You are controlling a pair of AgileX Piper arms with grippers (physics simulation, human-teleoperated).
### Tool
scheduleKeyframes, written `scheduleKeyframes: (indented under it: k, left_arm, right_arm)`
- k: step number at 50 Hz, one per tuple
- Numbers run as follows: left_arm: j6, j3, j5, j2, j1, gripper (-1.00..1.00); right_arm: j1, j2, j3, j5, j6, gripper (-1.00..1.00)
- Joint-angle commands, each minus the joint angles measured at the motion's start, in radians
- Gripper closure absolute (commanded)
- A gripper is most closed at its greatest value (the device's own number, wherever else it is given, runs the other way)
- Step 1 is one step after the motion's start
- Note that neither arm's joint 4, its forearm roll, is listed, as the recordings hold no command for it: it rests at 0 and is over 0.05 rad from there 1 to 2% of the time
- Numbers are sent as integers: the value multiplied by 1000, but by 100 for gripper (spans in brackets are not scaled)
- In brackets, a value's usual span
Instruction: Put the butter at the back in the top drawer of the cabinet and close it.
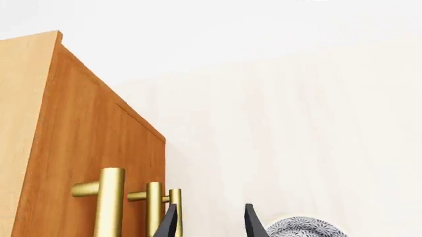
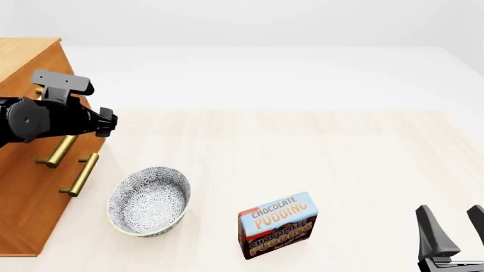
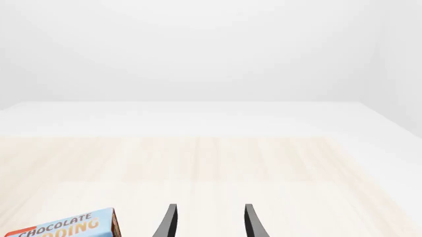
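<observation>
Step in hand: the left hand [image 1: 209, 223] is up by the cabinet [image 2: 26, 170] front, near the top drawer's handle; by my reading this is either the approach to open the drawer or the finish after closing it, and I cannot tell which.
Butter: not visible in any view; it may be inside the cabinet or out of frame, I cannot say.
Top drawer: hidden behind the left arm in the front view; in the left wrist view the cabinet front looks flush, so all drawers appear closed.
Left hand: fingers spread with a clear gap, nothing between them, just beside the brass handles [image 1: 108, 202].
Right hand: [image 2: 455, 229] spread, holding nothing, low at the near right of the table [image 2: 340, 147], well apart from everything.
Next move: if the drawer is to be opened, the fingers must straddle the top handle and close before pulling outward.
Count: one cabinet, three handles in the left wrist view, one patterned bowl [image 2: 149, 200], one chocolate pudding box [image 2: 277, 225], two hands.
</observation>
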Motion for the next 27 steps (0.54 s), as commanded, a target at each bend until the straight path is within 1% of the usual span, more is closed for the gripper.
scheduleKeyframes:
  k: [1,17,27]
  left_arm:
    - [-5,13,-12,-1,26,-100]
    - [-18,21,-9,-26,44,-100]
    - [-31,18,12,-74,28,-100]
  right_arm:
    - [0,0,0,0,0,-100]
    - [0,0,0,0,0,-100]
    - [0,0,0,0,0,-100]
